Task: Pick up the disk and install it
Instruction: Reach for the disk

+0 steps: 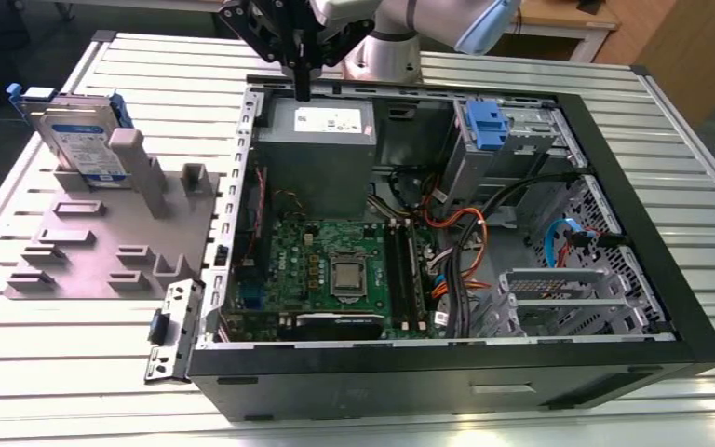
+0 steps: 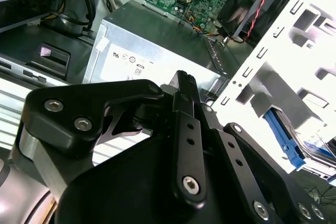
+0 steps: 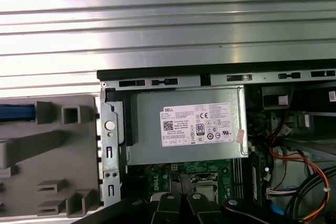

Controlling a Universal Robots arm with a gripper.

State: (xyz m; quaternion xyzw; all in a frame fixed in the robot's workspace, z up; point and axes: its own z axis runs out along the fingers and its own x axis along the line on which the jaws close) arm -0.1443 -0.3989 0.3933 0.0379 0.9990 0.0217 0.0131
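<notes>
Tool point(image 1: 302, 91) is hovering above the grey metal box point(image 1: 317, 149) in the open case point(image 1: 655, 242), fingers pressed together, empty. Disk point(image 1: 78, 140) is standing upright in the grey holder point(image 1: 97, 251).

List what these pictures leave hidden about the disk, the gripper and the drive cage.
Disk: lower edge hidden in the grey holder, exterior view.
Gripper: upper body cut by the exterior view's top edge.
Drive cage: inside hidden by its own walls, exterior view; empty or not, cannot tell.
</notes>
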